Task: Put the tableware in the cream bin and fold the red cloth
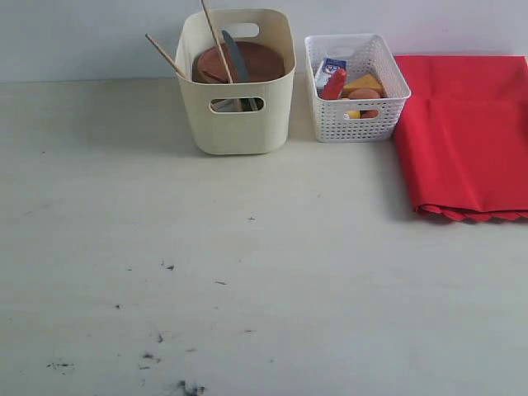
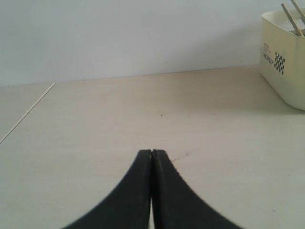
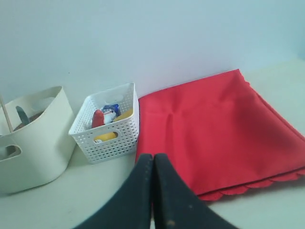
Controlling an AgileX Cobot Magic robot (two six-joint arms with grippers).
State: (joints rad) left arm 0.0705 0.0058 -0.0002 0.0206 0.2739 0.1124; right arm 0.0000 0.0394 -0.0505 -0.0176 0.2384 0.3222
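With the plate and chopsticks inside the cream bin at upper centre and the red cloth apparently folded at upper right, the left end effector and right end effector, both clenched empty, should avoid brushing the fold.

A tall cream bin with rounded corners and oval handle cut-outs is being kept upright at the back of the surface. A round brown plate is being held inside it, tilted, and a steel knife is being propped against the plate, blade upward. Two wooden chopsticks are being carried in the bin too, one sticking up past the rim, the other leaning out over the left wall. A bright red cloth is being shown lying flat in layers at the right, well apart from the bin, its scalloped edge facing the front.
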